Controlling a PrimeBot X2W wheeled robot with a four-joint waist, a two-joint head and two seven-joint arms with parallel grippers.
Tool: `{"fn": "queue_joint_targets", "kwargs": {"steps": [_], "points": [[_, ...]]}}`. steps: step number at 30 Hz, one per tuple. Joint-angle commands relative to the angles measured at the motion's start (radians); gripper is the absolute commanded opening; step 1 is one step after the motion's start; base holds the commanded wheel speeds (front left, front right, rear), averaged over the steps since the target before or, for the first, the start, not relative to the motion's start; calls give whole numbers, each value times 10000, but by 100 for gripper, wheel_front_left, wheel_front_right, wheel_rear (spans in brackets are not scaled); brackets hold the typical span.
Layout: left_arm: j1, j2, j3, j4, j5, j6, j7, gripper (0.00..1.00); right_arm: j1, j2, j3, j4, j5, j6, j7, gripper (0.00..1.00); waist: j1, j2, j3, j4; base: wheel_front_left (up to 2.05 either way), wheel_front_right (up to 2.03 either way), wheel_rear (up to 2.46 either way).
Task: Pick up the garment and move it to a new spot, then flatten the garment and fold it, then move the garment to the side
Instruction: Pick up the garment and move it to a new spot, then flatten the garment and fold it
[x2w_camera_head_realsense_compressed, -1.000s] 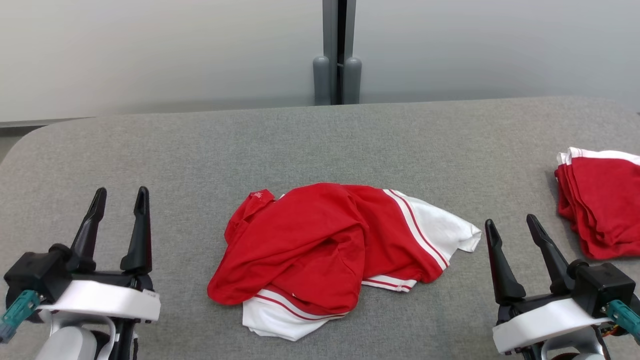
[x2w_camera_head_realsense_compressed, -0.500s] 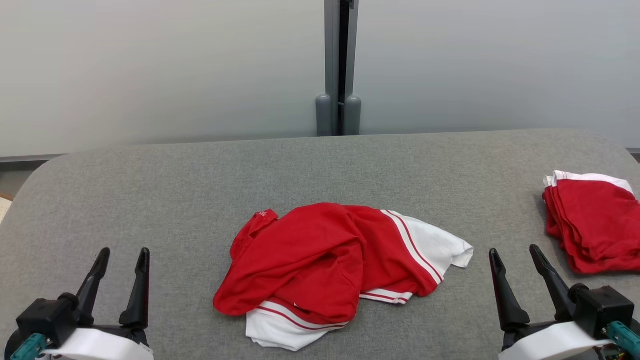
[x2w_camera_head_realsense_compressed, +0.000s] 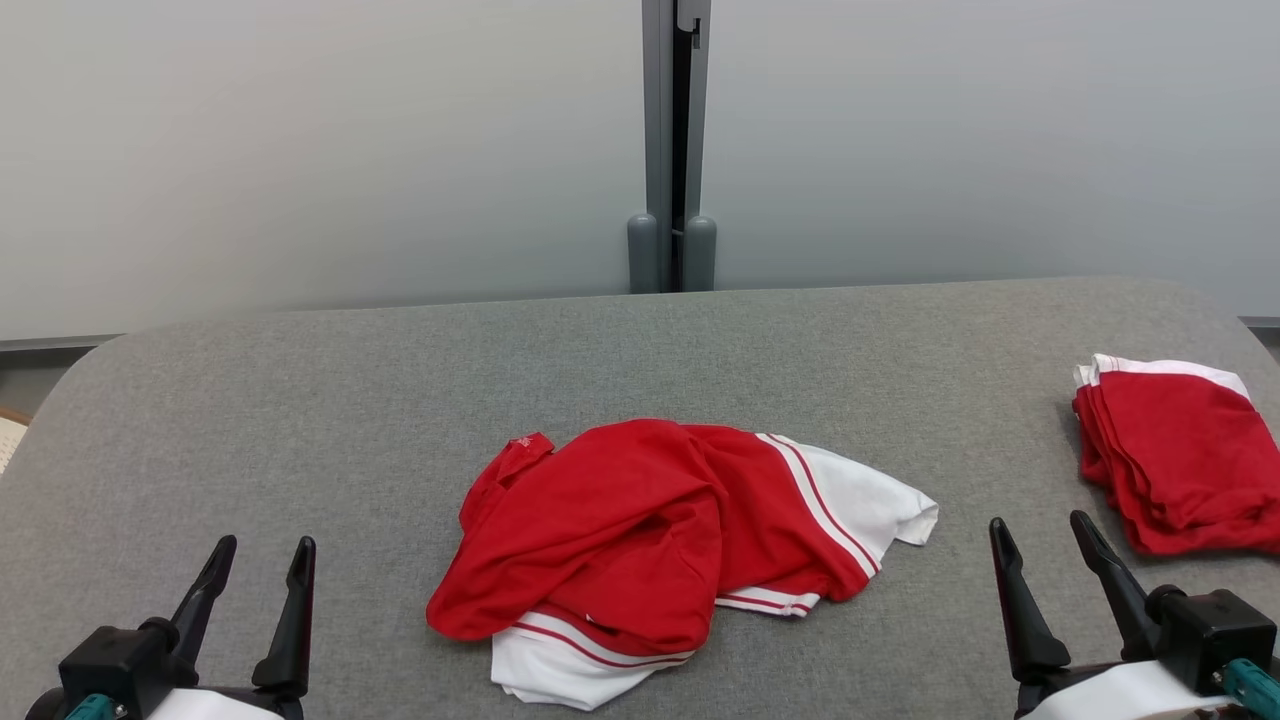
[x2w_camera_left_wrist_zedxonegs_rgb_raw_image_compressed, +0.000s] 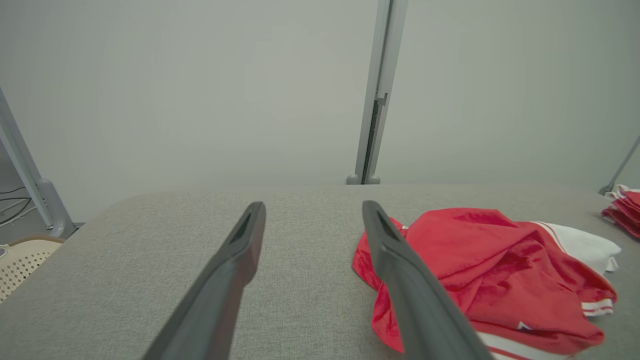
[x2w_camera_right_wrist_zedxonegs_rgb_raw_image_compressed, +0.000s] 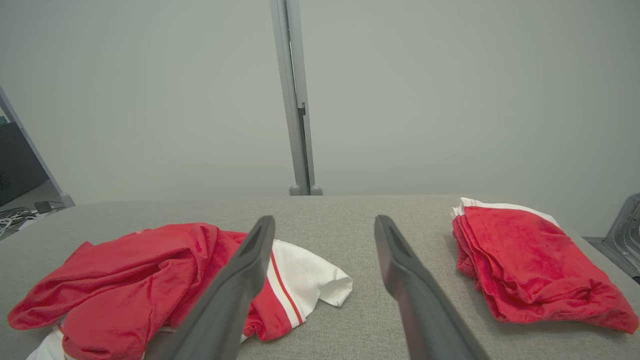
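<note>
Crumpled red-and-white garment (x2w_camera_head_realsense_compressed: 660, 540) lies on the table (x2w_camera_head_realsense_compressed: 400, 400), between my 2 claws. Left gripper (x2w_camera_head_realsense_compressed: 266, 545) and right gripper (x2w_camera_head_realsense_compressed: 1038, 522) are both spread wide, gripping nothing, clear of the cloth.

Illumination is even and diffuse, apparently from above; no hard-edged shadows are recorded. The crumpled garment (x2w_camera_head_realsense_compressed: 640, 540) throws only a thin, soft shadow along its near edge onto the grey table (x2w_camera_head_realsense_compressed: 300, 400). The folded stack (x2w_camera_head_realsense_compressed: 1175, 460) leaves a faint dark band on the cloth at its left side. No glare: fabric and table surface are matte, and the back wall (x2w_camera_head_realsense_compressed: 300, 150) reads as a smooth pale gradient, greyer to the right.

The head view is sharp throughout, with saturated reds. Both wrist views are softer. The fingers (x2w_camera_left_wrist_zedxonegs_rgb_raw_image_compressed: 232, 272) of the left gripper (x2w_camera_left_wrist_zedxonegs_rgb_raw_image_compressed: 312, 204) and those (x2w_camera_right_wrist_zedxonegs_rgb_raw_image_compressed: 240, 285) of the right gripper (x2w_camera_right_wrist_zedxonegs_rgb_raw_image_compressed: 324, 218) sit close to the lens and blur toward the bottom edge. Wide-angle distortion noted — the post (x2w_camera_left_wrist_zedxonegs_rgb_raw_image_compressed: 382, 75) leans in the left wrist view.
</note>
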Motion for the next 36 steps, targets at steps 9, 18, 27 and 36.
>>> {"fn": "queue_joint_targets", "kwargs": {"steps": [9, 18, 27, 36], "points": [[184, 142, -40, -267, 15, 140, 135, 100, 50, -20, -16, -22, 53, -3, -43, 100, 0, 0, 3, 42, 0, 0, 0], [188, 192, -97, -395, -18, 227, 196, 100, 40, -20, -54, -53, 47, -3, -52, 100, 0, 0, 29, 54, 0, 0, 0], [53, 232, -331, -494, 39, 128, 390, 100, -20, -20, -61, -82, 63, -3, -35, 100, 0, 0, 159, 98, 0, 0, 0], [-827, -11, -1488, 164, 191, -703, 1045, 100, -319, -22, 222, -201, 0, -3, -3, 100, 0, 0, 1027, -87, 0, 0, 0]]}}
